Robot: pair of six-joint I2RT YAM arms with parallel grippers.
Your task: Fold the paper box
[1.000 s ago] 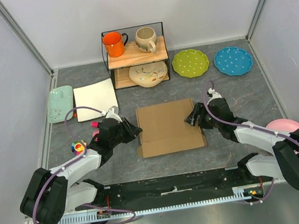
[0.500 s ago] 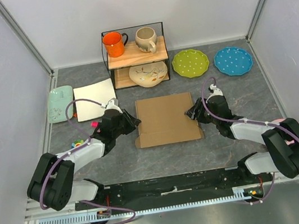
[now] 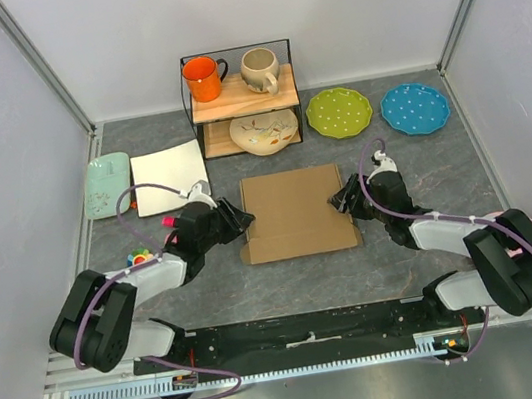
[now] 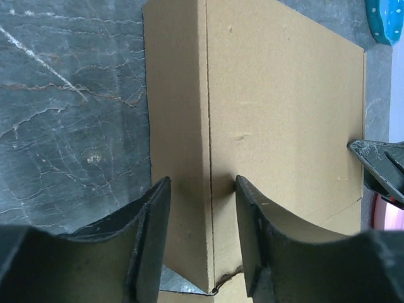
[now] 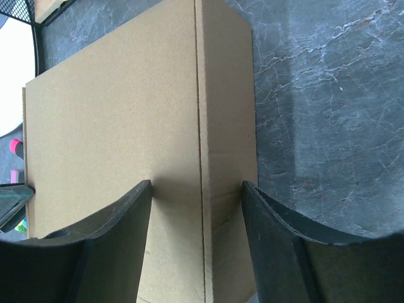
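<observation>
Cardboard is what has moved. The paper box now lies a little farther from the arm bases than a second ago, slid up the grey table toward the wire rack, and both arms have stretched after it. The left gripper has spread its jaws and straddles the box's left fold line, pinching nothing. The right gripper straddles the right fold line, jaws also apart. The box sits flat-topped between them, so I'd judge the folding is near its end.

Overhead camera looks down from behind; both wrist cameras, close in, face the paper box from opposite sides.
</observation>
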